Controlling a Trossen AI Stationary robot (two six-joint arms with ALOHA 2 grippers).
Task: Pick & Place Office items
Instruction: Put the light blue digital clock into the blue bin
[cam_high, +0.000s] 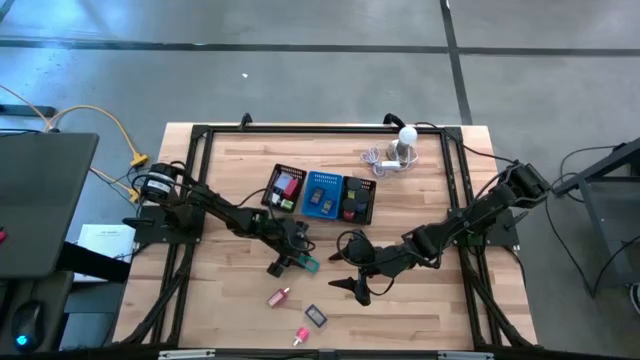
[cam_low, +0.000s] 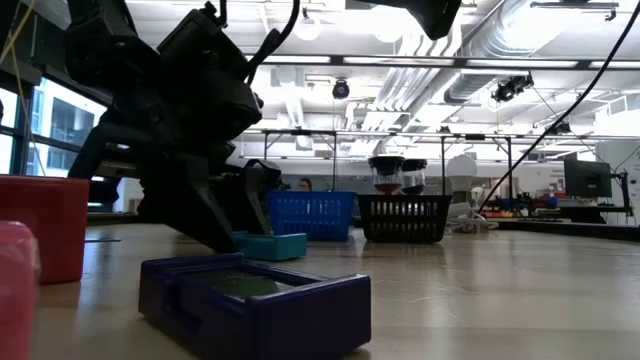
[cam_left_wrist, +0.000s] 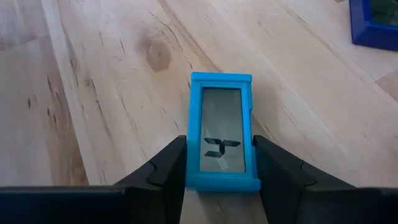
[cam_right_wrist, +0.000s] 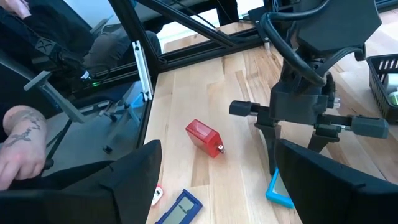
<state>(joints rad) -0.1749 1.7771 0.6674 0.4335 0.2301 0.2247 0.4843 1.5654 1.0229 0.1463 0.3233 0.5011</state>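
1. High view: the left gripper (cam_high: 297, 260) is over the middle of the wooden tabletop (cam_high: 230, 170), a little toward the front edge, and a teal block (cam_high: 309, 265) lies between its fingers. The right gripper (cam_high: 352, 283) is just beside it, toward the right edge, with its jaws wide apart and nothing in them. A black mesh tray (cam_high: 368, 204) with a blue middle section stands nearer the back edge. A white ball-topped gadget (cam_high: 405, 139) with a cable is near the back edge. Near the front edge lie a pink piece (cam_high: 278, 296), a dark blue piece (cam_high: 316, 316) and a 2nd pink piece (cam_high: 301, 336), well apart from both grippers.

2. Low view: the left gripper (cam_low: 250, 222) reaches down to the tabletop (cam_low: 480, 290), and the teal block (cam_low: 272, 245) lies on the wood at its fingers. The dark blue piece (cam_low: 255, 303) lies close to the camera, and a red piece (cam_low: 45, 225) stands at the side. The tray (cam_low: 405, 217) is far behind.

3. Left wrist view: both fingers (cam_left_wrist: 163, 171) stand at the long sides of the teal block (cam_left_wrist: 221, 130), which lies flat on the wood; the jaws are narrow around it, and I cannot tell if they already press it.

4. Right wrist view: the right arm's own fingers (cam_right_wrist: 124, 180) are wide apart. Beyond them the left gripper (cam_right_wrist: 292, 146) stands over the teal block (cam_right_wrist: 278, 190). The red piece (cam_right_wrist: 204, 137) and the dark blue piece (cam_right_wrist: 179, 208) lie on the wood. A person's hand (cam_right_wrist: 22, 140) shows beyond the table edge.
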